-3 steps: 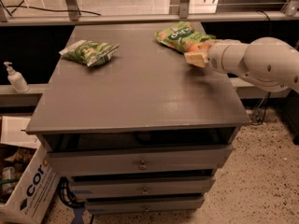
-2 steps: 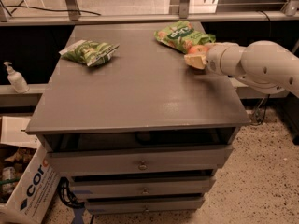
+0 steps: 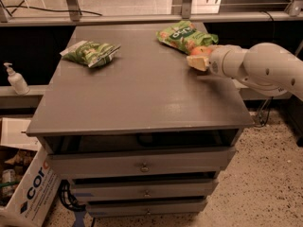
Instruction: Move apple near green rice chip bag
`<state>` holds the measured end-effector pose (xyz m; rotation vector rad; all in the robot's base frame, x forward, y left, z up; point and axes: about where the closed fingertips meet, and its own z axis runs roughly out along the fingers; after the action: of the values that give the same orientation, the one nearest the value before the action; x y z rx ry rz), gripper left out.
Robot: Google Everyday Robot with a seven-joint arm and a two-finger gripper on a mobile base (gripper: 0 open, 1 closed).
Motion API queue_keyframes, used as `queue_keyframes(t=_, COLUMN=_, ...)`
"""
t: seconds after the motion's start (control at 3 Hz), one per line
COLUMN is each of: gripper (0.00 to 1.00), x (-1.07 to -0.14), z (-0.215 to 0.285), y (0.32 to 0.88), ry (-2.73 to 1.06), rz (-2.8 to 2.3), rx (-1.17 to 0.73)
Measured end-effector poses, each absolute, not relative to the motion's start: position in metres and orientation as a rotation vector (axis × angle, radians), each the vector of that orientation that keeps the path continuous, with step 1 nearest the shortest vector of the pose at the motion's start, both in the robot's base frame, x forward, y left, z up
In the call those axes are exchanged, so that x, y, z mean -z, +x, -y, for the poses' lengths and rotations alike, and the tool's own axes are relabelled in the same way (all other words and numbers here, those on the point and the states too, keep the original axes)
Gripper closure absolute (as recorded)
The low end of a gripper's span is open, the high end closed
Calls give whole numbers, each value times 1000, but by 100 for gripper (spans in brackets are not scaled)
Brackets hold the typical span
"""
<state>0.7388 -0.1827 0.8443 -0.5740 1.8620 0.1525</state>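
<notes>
- Camera view: the gripper [image 3: 198, 59] sits at the far right of the tabletop [image 3: 142, 96], just beside the near right end of the green rice chip bag [image 3: 179, 34]. Its fingers are opening around the apple [image 3: 202, 50], of which only an orange-red patch shows.
- The apple is right next to the bag, touching it or nearly so. I cannot tell whether it rests on the tabletop or hangs just above it.
- Handling, as I judge it: the apple is firm, smooth and round, so it should be held across its widest part and may roll once let go. The bag is light and crinkly and would slide at a nudge.
- Edges and room: the tabletop's right edge runs close under the white arm [image 3: 265, 67], so a roll that way risks a fall. Open surface lies to the left and near side. The darker green bag [image 3: 90, 52] lies well apart at the far left.
</notes>
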Motion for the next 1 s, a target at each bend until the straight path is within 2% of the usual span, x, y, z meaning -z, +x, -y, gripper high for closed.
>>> queue_keyframes(t=0.67, gripper=13, x=-846, z=183, y=739, ry=-574, rz=-1862, rx=-153)
queue_keyframes(t=1.0, gripper=0, x=-848, z=181, y=736, ry=-571, rz=-1860, rx=-183)
